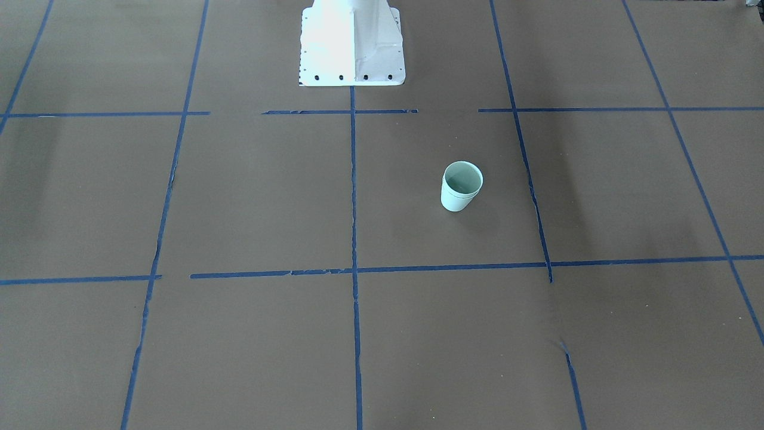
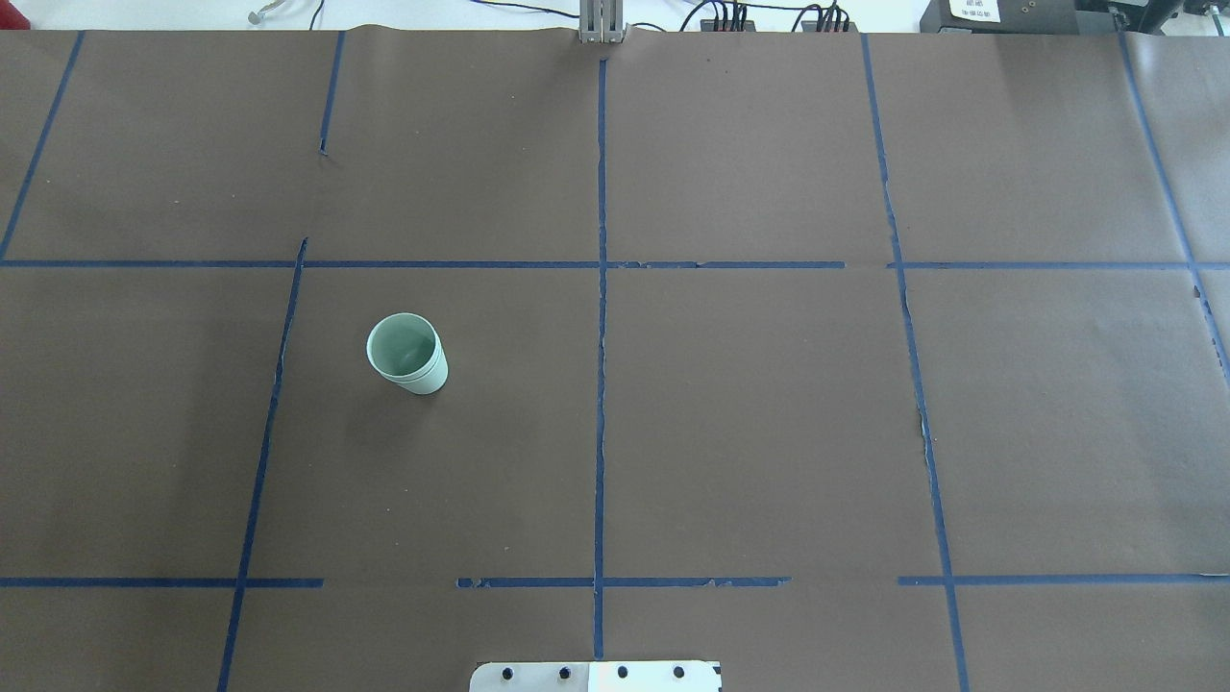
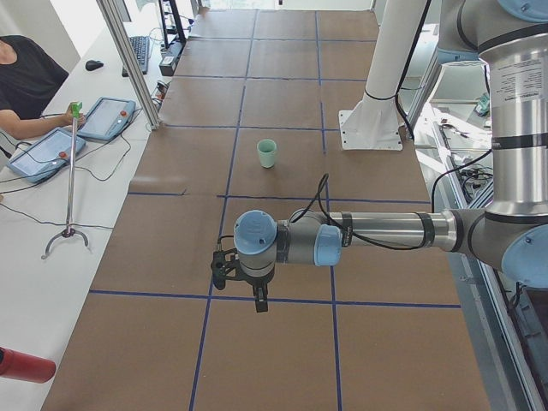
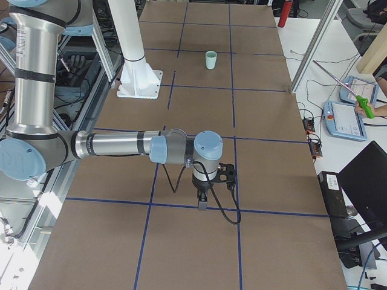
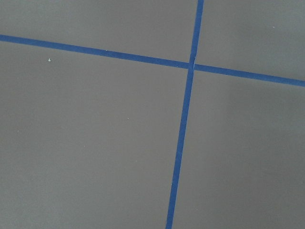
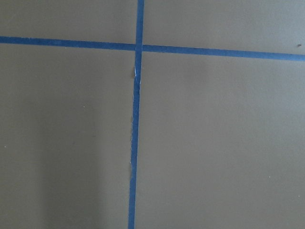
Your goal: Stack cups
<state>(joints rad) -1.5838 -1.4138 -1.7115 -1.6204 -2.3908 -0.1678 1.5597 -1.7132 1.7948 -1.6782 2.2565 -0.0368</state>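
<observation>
Two pale mint-green cups [image 2: 407,353] stand upright on the brown table, one nested inside the other, with a double rim showing. The stack also shows in the front-facing view [image 1: 461,186], the left side view [image 3: 267,153] and the right side view [image 4: 210,59]. My left gripper [image 3: 259,300] hangs over the table's end, well away from the cups. My right gripper [image 4: 202,204] hangs over the opposite end, also far from them. Both show only in the side views, so I cannot tell whether they are open or shut. The wrist views show only paper and tape.
The table is covered in brown paper with a blue tape grid [image 2: 602,288]. The robot's white pedestal base [image 1: 352,45] stands at the table's robot side. An operator with tablets [image 3: 103,118] sits along the far edge, beside a stand [image 3: 70,180].
</observation>
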